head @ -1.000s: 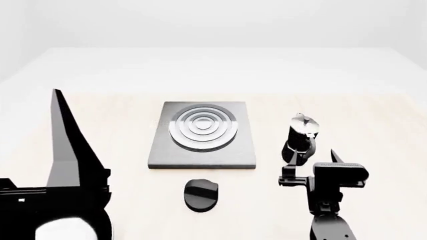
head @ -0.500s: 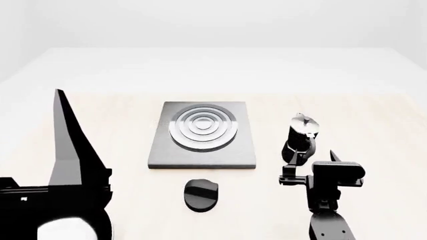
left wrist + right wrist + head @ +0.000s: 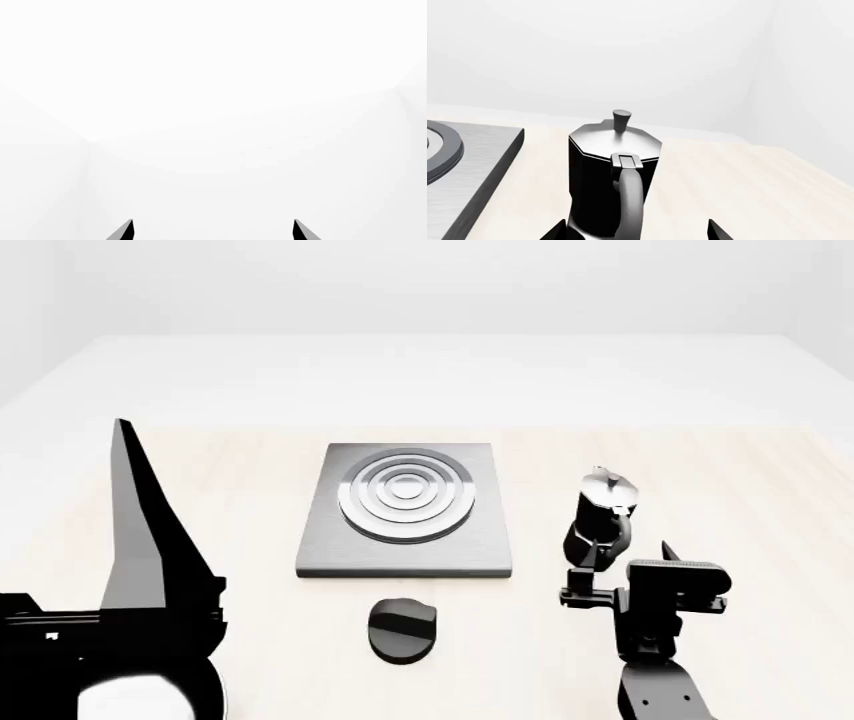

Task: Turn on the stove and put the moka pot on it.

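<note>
Black moka pot (image 3: 603, 514) stands right of the stove (image 3: 404, 510); your right gripper (image 3: 637, 231) sits open in front of its handle, your left gripper (image 3: 212, 231) open, well left.

We saw bright, even, shadowless render; sharp, undistorted edges; faint sheen on flat grey metallic stove plate (image 3: 400, 540); white walls washed out.
</note>
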Motion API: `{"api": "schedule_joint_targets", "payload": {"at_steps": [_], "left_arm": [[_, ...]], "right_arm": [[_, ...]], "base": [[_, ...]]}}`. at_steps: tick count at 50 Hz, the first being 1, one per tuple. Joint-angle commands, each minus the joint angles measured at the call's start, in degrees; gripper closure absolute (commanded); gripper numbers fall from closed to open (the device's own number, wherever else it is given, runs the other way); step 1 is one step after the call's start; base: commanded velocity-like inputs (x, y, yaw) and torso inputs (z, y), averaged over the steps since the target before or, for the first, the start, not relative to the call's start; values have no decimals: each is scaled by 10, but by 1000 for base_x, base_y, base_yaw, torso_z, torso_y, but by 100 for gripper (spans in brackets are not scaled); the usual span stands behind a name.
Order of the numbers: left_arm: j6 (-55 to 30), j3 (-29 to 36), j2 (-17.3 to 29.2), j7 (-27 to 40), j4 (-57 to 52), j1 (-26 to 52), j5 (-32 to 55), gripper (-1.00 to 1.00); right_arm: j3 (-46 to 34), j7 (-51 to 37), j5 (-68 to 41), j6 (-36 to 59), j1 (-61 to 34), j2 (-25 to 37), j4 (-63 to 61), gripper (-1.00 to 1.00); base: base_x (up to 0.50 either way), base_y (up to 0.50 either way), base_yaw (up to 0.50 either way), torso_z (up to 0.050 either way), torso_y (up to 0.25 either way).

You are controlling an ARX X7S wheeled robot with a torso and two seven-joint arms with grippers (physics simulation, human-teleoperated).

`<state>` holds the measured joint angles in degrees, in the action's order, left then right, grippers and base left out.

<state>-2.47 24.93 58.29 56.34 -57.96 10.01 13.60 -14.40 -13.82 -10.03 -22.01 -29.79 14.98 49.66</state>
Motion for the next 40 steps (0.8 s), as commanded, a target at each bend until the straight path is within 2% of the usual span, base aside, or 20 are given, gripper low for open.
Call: {"api": "schedule_joint_targets", "payload": {"at_steps": [1, 12, 15, 18, 24, 27, 29, 31, 34, 40], "left_arm": [[7, 2, 5, 5, 3, -3, 1, -100], [18, 8, 2, 4, 12, -6, -1, -100], [17, 7, 3, 4, 11, -4, 1, -100], [20, 6, 5, 6, 12, -8, 0, -100], [20, 8, 3, 5, 14, -5, 1, -100], [18, 8, 3, 4, 13, -3, 3, -100], [20, 7, 4, 5, 14, -3, 3, -100], [23, 8, 3, 5, 17, -5, 2, -100], [23, 8, 3, 5, 17, -5, 2, -100], [19, 7, 4, 5, 13, -2, 5, -100]], "right_arm": [[-1, 2, -3, 1, -6, -4, 7, -100], [-4, 5, -1, -8, -16, -10, 28, -100], [-5, 15, 4, -76, -44, -27, 128, -100], [-5, 8, -1, -15, -30, -15, 52, -100], [-7, 7, 0, -15, -39, -17, 63, -100], [-7, 16, 6, -81, -66, -31, 158, -100], [-7, 13, 3, -47, -64, -24, 122, -100], [-7, 15, 7, -77, -77, -31, 169, -100], [-8, 12, 6, -51, -75, -26, 141, -100], [-7, 12, 6, -59, -82, -26, 160, -100]], "base": [[0, 0, 0, 0, 0], [0, 0, 0, 0, 0], [0, 0, 0, 0, 0], [0, 0, 0, 0, 0], [0, 0, 0, 0, 0], [0, 0, 0, 0, 0], [0, 0, 0, 0, 0], [0, 0, 0, 0, 0], [0, 0, 0, 0, 0], [0, 0, 0, 0, 0]]}}
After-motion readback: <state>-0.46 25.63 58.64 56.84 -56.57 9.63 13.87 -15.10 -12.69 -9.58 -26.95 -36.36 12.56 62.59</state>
